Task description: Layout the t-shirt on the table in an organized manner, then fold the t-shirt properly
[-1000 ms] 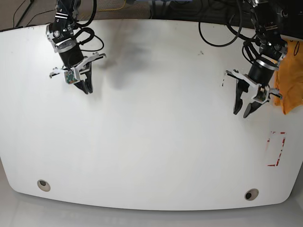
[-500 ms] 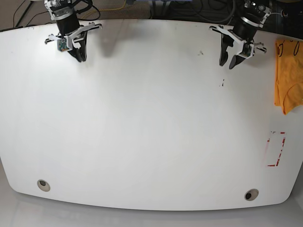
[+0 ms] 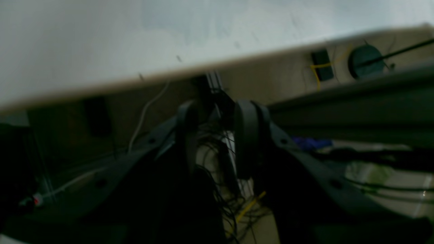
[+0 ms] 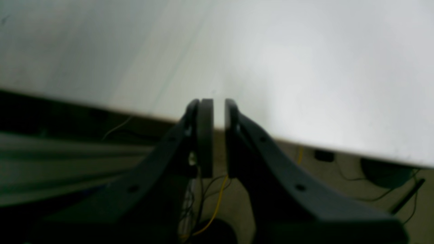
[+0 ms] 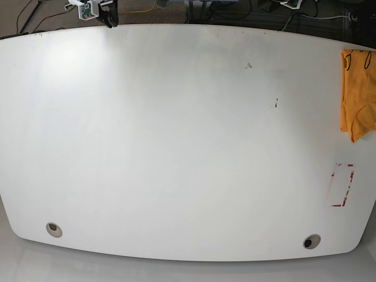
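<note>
Hugging the table's (image 5: pixel 176 147) right edge, apparently bunched: t-shirt (image 5: pixel 358 94).

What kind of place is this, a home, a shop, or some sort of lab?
Most likely a robotics lab or test bench: a bare white table with a red-outlined rectangle mark, loose cables trailing behind it, and only an orange t-shirt at the edge.

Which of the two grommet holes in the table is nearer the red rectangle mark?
The grommet hole at the near edge on the base view's right, just below the red rectangle mark. The other hole sits across the table.
</note>
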Robot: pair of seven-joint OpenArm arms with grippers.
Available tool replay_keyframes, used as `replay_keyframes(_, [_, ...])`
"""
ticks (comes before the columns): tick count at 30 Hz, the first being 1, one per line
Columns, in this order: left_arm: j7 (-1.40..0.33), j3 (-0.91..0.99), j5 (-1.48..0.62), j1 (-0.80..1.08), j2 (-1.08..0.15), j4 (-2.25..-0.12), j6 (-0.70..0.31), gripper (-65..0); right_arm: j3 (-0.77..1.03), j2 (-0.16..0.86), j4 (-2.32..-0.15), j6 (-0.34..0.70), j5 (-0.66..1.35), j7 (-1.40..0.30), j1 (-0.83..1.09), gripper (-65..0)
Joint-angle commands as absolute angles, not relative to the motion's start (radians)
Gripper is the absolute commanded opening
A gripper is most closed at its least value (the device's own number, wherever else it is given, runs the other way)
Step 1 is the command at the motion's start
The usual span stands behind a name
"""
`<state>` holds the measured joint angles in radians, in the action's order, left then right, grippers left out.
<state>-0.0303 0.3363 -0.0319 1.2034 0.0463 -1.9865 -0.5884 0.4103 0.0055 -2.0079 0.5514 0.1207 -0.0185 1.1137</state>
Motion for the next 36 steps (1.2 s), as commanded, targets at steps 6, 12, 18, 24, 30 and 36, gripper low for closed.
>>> replay_keyframes(6, [-0.045, 0.321, -0.038, 1.276, 0.039, -1.863, -0.595, -48.8, 0.338, 0.012, -1.963, 0.556, 0.125, -0.005, 1.254, -59.9])
replay_keyframes(12, [-0.05, 0.318, -0.036, 1.148, -0.005, -1.676, -0.593, -48.8, 0.278, 0.013, -1.79, 0.553, 0.07, -0.004, 1.219, -59.9])
replay_keyframes(18, [-0.073, 0.303, 0.044, 0.981, -0.048, -1.44, -0.591, -48.6, 0.255, 0.013, -1.57, 0.55, -0.013, -0.002, 1.095, -59.9])
replay_keyframes(24, [-0.101, 0.289, 0.145, 0.811, -0.053, -1.218, -0.591, -48.6, 0.249, 0.048, -1.394, 0.555, -0.025, -0.002, 0.958, -59.9])
replay_keyframes(30, [-0.101, 0.291, 0.193, 0.656, -0.053, -1.012, -0.591, -48.6, 0.225, 0.088, -1.218, 0.547, -0.025, -0.002, 0.816, -59.9])
replay_keyframes(36, [-0.104, 0.292, 0.225, 0.522, -0.053, -0.834, -0.587, -48.6, 0.222, 0.13, -1.03, 0.547, -0.025, -0.002, 0.671, -59.9])
